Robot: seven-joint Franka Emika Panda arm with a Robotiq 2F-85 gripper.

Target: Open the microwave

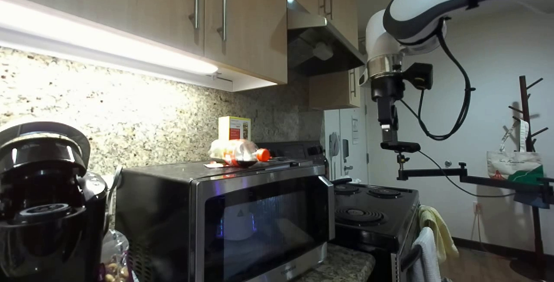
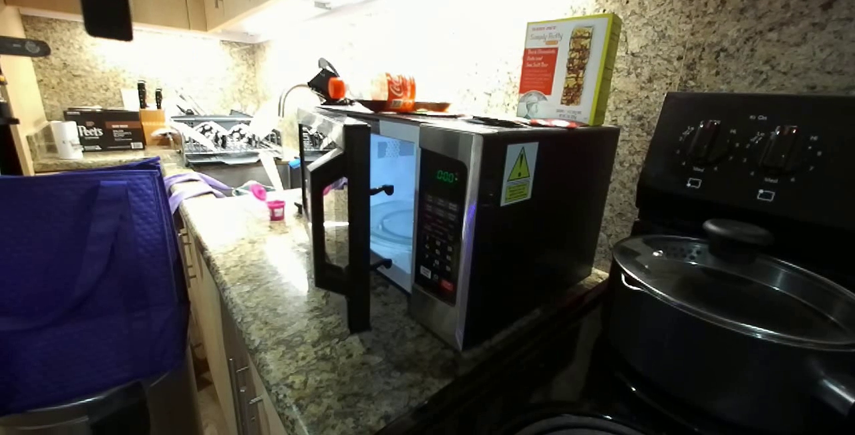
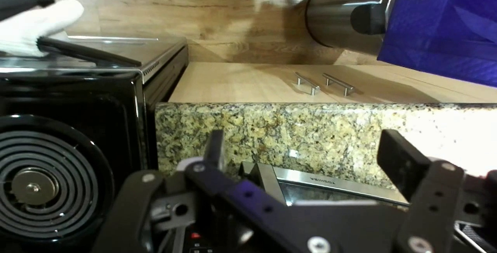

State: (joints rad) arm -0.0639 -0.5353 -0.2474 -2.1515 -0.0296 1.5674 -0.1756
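The microwave (image 1: 259, 221) is a steel box with a dark glass window. It also shows in an exterior view (image 2: 541, 234), where its door (image 2: 359, 221) stands partly open with a gap beside the control panel and a lit white interior (image 2: 394, 214). In the wrist view the door (image 3: 330, 181) shows below the fingers. My gripper (image 3: 302, 140) is open, with nothing between its fingers. In an exterior view it hangs pointing down (image 1: 388, 130), right of the microwave and above its top. Its tip shows at the upper left in an exterior view (image 2: 107, 14), apart from the door.
A bottle (image 1: 238, 152) and a snack box (image 2: 568, 67) rest on the microwave. A coffee maker (image 1: 43, 212) and a stove (image 1: 372, 204) with a lidded pot (image 2: 721, 328) flank it. A camera (image 1: 400, 147) on a boom appears just below the gripper. A purple bag (image 2: 87, 274) stands before the counter.
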